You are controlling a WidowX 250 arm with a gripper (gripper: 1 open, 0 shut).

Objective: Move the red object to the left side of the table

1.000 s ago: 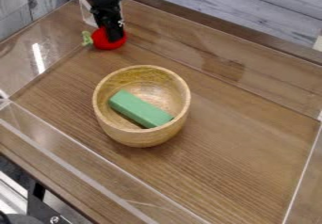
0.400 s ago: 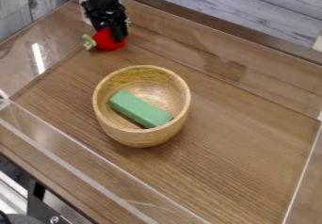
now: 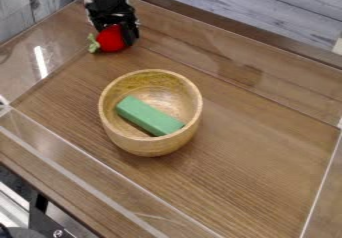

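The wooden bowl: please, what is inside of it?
Inside the wooden bowl there is one green block, lying tilted across the bottom. The part of the bowl's floor directly under the block is covered, so I cannot see it.

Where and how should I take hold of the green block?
Grip the green block across its long sides, near the middle, coming down from above. It lies lengthwise inside the round wooden bowl, whose raised wall would likely hinder a sideways approach. The long sides look straight and parallel, so fingers aligned across them should seat well.
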